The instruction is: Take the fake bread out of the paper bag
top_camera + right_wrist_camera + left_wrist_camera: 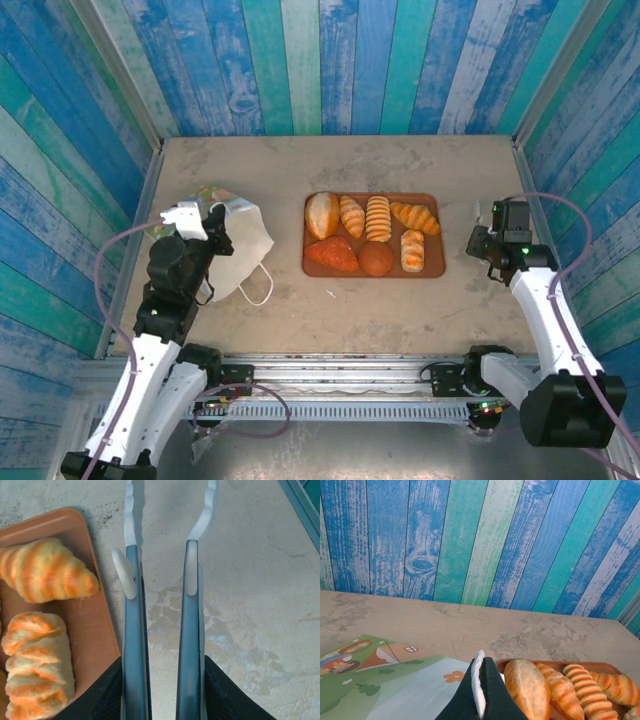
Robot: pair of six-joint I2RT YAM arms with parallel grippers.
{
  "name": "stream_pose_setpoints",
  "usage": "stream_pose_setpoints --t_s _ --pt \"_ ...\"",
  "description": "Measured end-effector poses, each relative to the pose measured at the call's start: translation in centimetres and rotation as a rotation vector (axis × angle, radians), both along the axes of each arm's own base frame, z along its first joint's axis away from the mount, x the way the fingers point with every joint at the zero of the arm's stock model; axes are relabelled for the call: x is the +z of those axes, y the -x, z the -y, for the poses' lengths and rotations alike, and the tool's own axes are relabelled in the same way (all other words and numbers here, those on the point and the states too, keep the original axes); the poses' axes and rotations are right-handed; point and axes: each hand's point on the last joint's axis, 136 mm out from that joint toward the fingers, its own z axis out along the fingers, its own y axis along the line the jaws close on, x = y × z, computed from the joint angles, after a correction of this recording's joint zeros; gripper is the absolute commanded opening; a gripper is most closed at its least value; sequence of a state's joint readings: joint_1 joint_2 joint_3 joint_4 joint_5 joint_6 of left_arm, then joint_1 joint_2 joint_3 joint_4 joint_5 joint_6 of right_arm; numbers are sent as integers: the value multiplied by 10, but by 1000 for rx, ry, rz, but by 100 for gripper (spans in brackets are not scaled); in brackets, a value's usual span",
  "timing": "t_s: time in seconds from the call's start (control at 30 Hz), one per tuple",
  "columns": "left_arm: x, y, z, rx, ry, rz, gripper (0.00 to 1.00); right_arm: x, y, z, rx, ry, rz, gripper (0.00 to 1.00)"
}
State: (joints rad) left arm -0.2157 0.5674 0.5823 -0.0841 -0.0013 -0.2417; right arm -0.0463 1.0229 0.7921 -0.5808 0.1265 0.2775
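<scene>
The white paper bag [245, 248] lies slumped on its side at the table's left, one cord handle trailing toward me. My left gripper [218, 230] is shut on the bag's white cord handle, which shows pinched between the dark fingers [492, 690] in the left wrist view, beside the bag's green printed side [380, 677]. Several pieces of fake bread [378, 218] lie on the brown tray [372, 273] at centre; none shows inside the bag. My right gripper [484, 240] hovers right of the tray, holding a pair of tongs over bare table. A croissant [45, 570] and ridged loaf [37, 655] lie left of it.
Blue and green painted plank walls [320, 60] close in the table on three sides. The tray's near corner [502, 664] sits close to the right of my left fingers. Bare tabletop [330, 165] stretches behind the tray and bag.
</scene>
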Motion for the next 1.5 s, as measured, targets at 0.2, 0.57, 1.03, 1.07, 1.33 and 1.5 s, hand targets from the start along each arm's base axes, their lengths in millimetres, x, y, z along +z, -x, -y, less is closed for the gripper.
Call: stream_pose_setpoints --t_s 0.2,0.57,1.03,1.07,1.33,1.5 --pt "-1 0 0 1 0 -2 0 -15 -9 5 0 -37 -24 38" --pt "0 1 -2 8 2 -2 0 -72 -15 7 26 -114 -196 39" --pt "-1 1 -2 10 8 -5 0 -118 -9 3 58 -168 -343 46" --pt "-1 1 -2 10 9 -3 0 -120 -9 3 59 -169 -350 46" --pt "1 2 -2 10 11 2 0 -129 -11 1 69 -185 -386 54" --pt "1 2 -2 10 11 2 0 -129 -11 2 67 -181 -393 65"
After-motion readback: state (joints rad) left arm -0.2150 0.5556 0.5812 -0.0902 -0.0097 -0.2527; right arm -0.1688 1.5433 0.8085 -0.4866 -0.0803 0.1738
